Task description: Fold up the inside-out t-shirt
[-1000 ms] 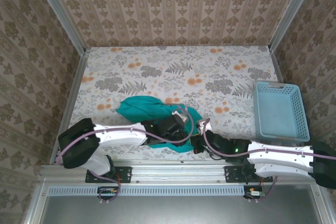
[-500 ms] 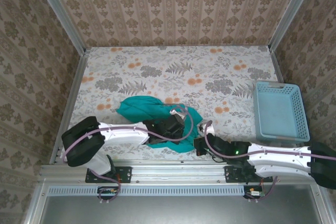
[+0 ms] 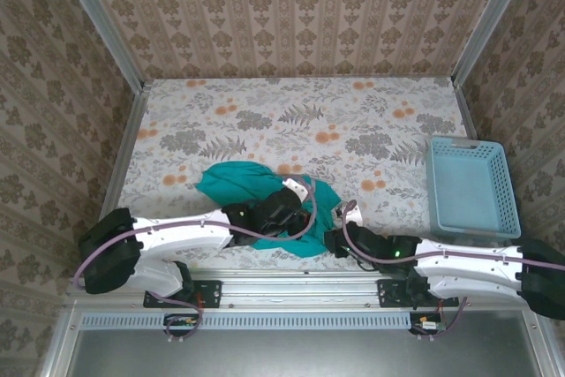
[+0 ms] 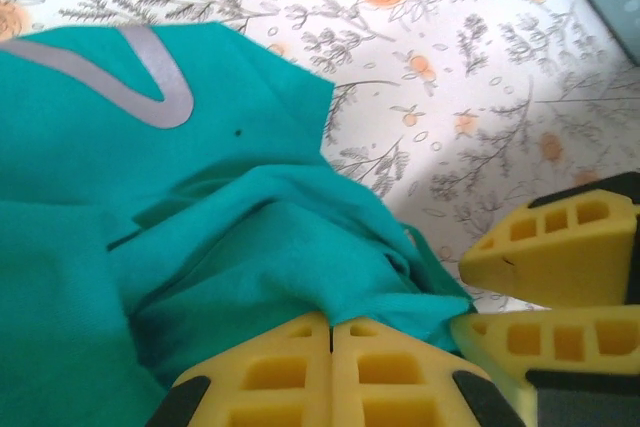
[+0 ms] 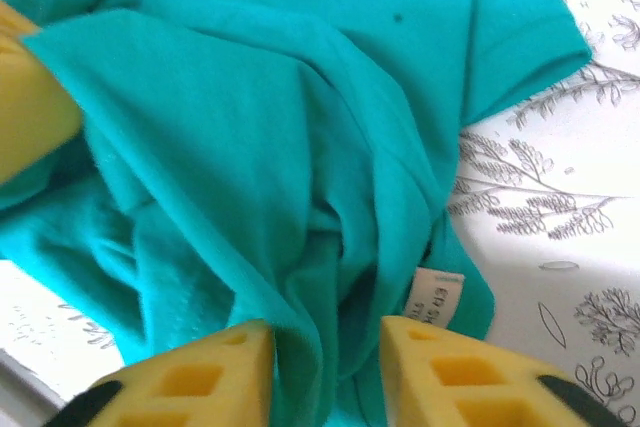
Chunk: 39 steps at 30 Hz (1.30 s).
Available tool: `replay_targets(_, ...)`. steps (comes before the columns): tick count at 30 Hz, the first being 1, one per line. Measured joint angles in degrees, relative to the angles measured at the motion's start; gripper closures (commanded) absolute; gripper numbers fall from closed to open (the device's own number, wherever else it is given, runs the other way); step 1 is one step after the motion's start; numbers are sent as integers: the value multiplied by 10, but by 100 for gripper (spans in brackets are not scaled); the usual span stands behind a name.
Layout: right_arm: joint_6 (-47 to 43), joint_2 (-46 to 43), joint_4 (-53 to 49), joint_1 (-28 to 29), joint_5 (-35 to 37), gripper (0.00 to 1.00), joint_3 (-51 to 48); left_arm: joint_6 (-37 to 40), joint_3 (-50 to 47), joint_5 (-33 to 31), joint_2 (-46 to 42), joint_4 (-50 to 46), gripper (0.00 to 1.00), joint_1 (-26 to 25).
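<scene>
The inside-out t-shirt lies in a crumpled heap on the table, bunched right at the tips of both claws and spreading away ahead of them. No fold is made yet, so I judge the step in hand to be getting hold of the cloth so it can be opened out flat.

The left gripper has its pads pressed together, and the creases run straight into its tips, so it looks to be pinching a ridge of the fabric. The right gripper sits just beside it, on its right, with its fingers spread. Cloth lies in the gap between them but is not clamped. A small white tag hangs just ahead of its right finger.

The next move likely calls for the right claw to close on an edge near that tag. Then the two claws can draw apart and pull the heap taut.

- **Left claw's hold:** how much cloth sits between its pads is hidden, and I cannot tell whether it has hem, sleeve or body.
- **Top view:** both arms cover the near part of the shirt.
- **Tag:** its print is too blurred to read.
- **Grey curved strip:** it lies further ahead of the left claw and may be the neckline, though that is uncertain
</scene>
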Motion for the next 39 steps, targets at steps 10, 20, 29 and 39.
replay_targets(10, -37, 15, 0, -12, -8, 80, 30, 8, 0, 27, -52, 7, 100, 0)
replay_targets(20, -47, -21, 84, -67, -99, 99, 5, 14, 4, 28, -50, -24, 82, 55)
replay_targets(29, 5, -31, 116, -114, -126, 100, -18, 20, 49, -55, 5, -127, 62, 30)
replay_targets(39, 23, -44, 134, -127, -137, 100, -19, 45, 40, -52, 0, -79, 64, -43)
